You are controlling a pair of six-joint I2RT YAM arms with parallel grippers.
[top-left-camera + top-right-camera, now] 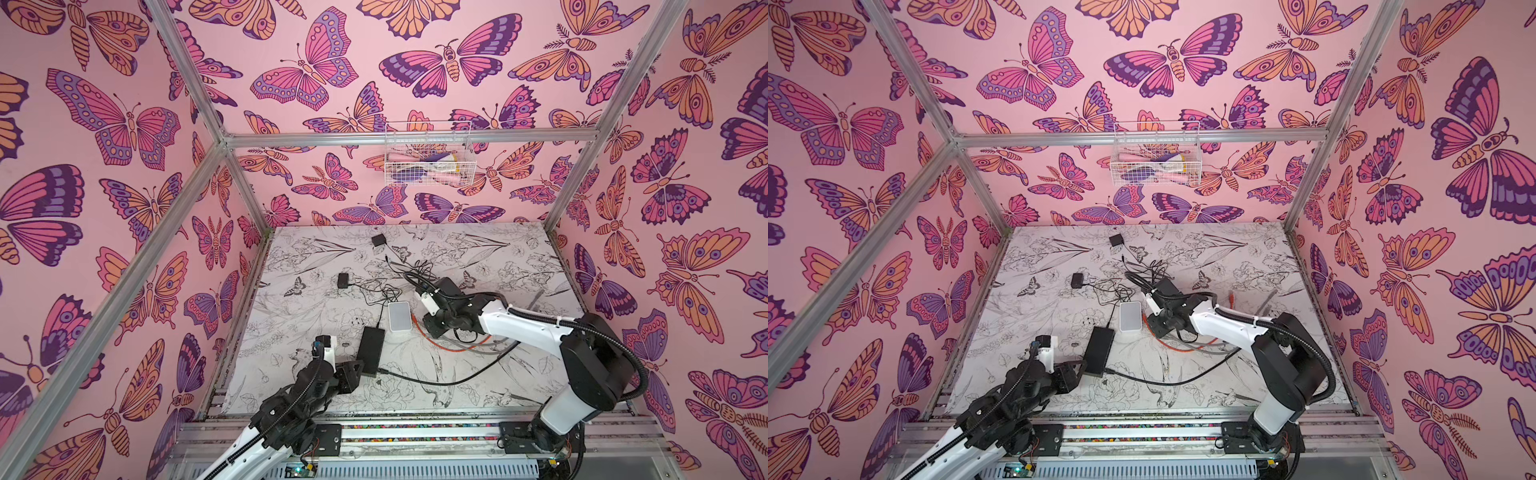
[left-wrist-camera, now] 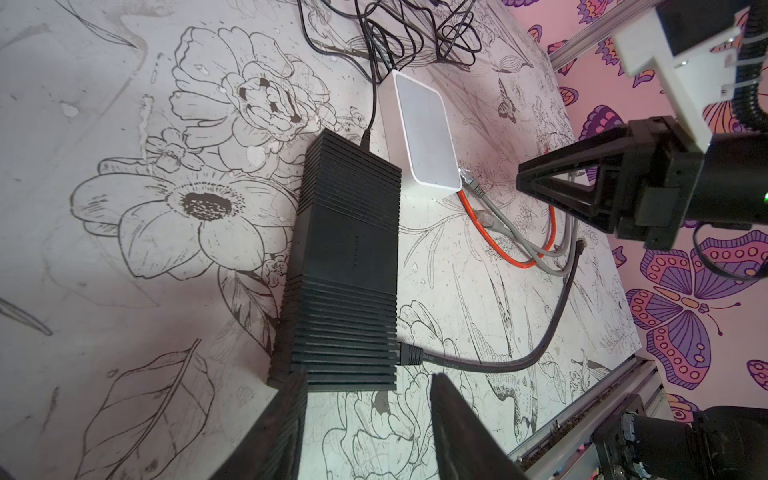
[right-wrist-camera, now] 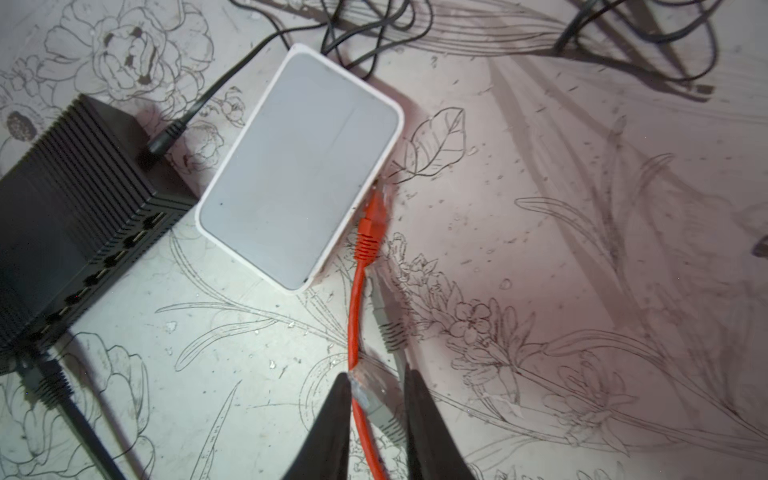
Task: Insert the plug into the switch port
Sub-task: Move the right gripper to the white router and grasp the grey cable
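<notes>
Two switches lie side by side: a black ribbed switch (image 1: pixel 371 349) (image 2: pixel 345 270) and a white switch (image 1: pixel 400 316) (image 3: pixel 299 170). My right gripper (image 3: pixel 378 384) (image 1: pixel 432 330) hangs just right of the white switch, its jaws partly open above a grey plug (image 3: pixel 376 395) with a clear tip; an orange cable also runs below the fingers. The orange plug (image 3: pixel 368 237) reaches the white switch's side. A second grey plug (image 3: pixel 388 328) lies beside it. My left gripper (image 2: pixel 365 382) (image 1: pixel 359 370) stands open at the black switch's near end.
A black cable (image 2: pixel 409 356) (image 1: pixel 415 378) is plugged into the black switch near the left gripper. Two small black adapters (image 1: pixel 378 240) (image 1: pixel 343 279) and tangled thin wires (image 1: pixel 386 286) lie behind the switches. A wire basket (image 1: pixel 428 153) hangs on the back wall.
</notes>
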